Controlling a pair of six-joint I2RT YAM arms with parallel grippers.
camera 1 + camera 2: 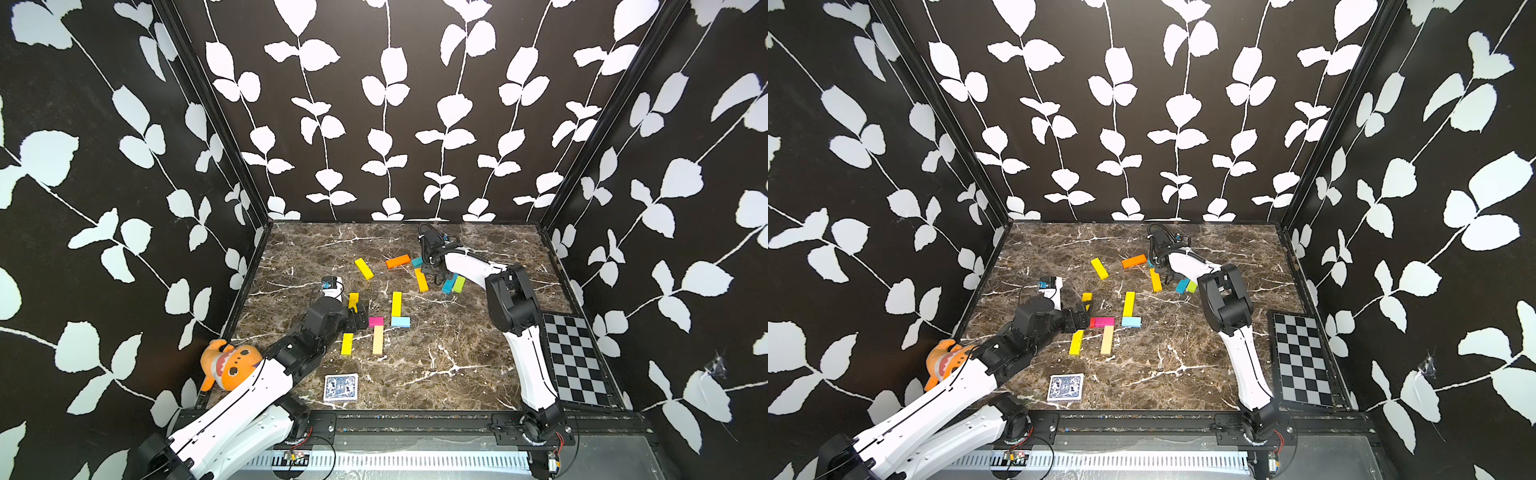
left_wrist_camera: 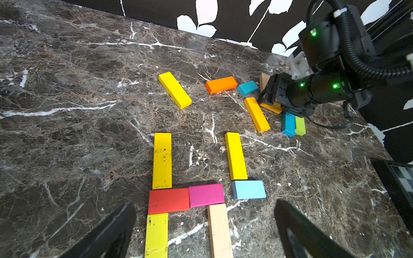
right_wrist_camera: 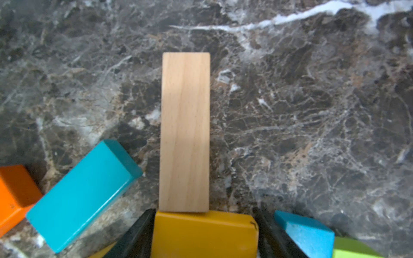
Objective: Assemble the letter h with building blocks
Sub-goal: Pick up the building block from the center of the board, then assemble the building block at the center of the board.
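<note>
You are hugging both short ends of an amber block (image 3: pixel 204 236) at the far side of the table (image 1: pixel 457 374) with the right gripper (image 3: pixel 204 221), though the clamp cannot be confirmed. The left gripper (image 2: pixel 204 204) is hanging wide open over the letter h (image 1: pixel 376 322) at mid-table. Judging the block light, rigid and slick-painted, you are best pinching it mid-length.

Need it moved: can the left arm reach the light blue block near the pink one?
Probably yes. The left gripper is open and close by; the light blue block lies flat with bare table beside it, though a yellow block crowds one edge.
</note>
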